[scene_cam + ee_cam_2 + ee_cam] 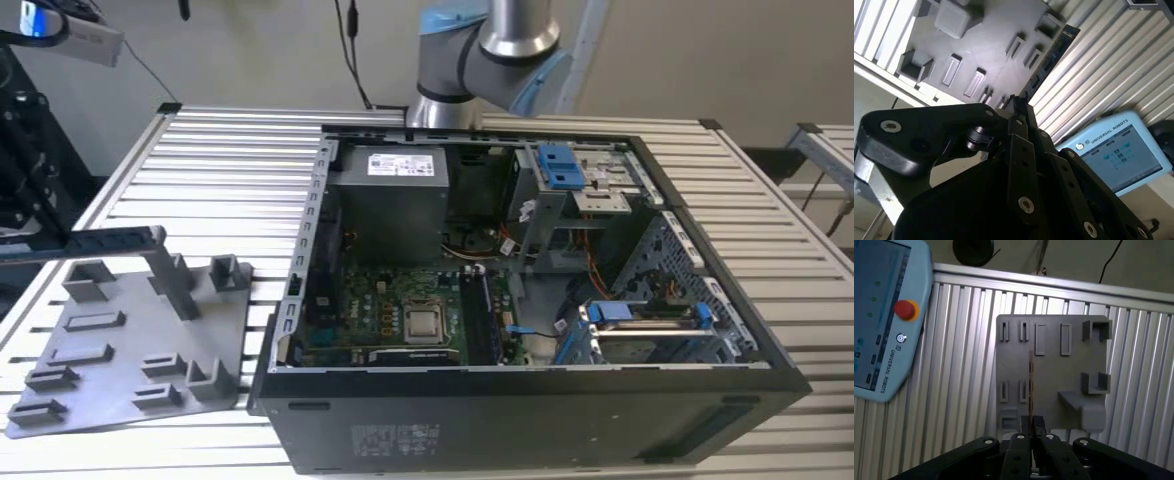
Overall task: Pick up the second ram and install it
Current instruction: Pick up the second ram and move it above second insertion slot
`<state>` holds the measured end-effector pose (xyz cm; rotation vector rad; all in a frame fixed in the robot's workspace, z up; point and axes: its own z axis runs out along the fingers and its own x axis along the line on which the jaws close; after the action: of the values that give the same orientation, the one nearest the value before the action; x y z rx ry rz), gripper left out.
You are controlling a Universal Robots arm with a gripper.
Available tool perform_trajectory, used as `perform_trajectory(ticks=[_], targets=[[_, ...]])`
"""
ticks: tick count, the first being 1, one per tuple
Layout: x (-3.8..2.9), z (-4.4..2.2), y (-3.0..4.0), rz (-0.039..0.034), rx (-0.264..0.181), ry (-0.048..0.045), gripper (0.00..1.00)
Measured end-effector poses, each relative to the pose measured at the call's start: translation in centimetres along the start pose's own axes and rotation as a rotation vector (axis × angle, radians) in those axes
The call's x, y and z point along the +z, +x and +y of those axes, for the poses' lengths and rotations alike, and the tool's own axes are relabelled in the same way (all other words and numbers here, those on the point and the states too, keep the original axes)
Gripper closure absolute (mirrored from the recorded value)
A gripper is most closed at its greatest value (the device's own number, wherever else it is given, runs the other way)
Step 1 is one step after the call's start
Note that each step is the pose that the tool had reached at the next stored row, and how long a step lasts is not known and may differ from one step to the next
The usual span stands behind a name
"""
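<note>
End effector (1030, 424): black linkage arms with bolt heads. Two slim fingers set at a narrow gap clamp the ram (1030, 382) near its middle.

Ram: long, thin, flat, dark stick, seen edge-on in the first wrist view. In the second wrist view the ram (1051, 60) shows a chip-studded face running out from the fingertips. It hangs over the tray; whether it touches the tray cannot be told.

Tray (1054, 365): grey matte plastic slab with raised slotted blocks, flat on the desk (964, 365), near the desk edge at the exterior view's left.

Desk: ribbed aluminium slats.

Pendant (879, 330): pale blue, red button, overlapping a desk edge.

Case (534, 420): black, open, green board inside, along the desk's near edge in the exterior view.
</note>
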<state>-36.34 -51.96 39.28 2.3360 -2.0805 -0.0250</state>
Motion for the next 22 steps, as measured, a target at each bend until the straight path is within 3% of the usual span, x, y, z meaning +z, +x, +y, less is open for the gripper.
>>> perform_trajectory(ticks=[22], targets=[[-0.12, -5.79, 0.16, 0.0095, 0.0, -0.0011, 0.86]])
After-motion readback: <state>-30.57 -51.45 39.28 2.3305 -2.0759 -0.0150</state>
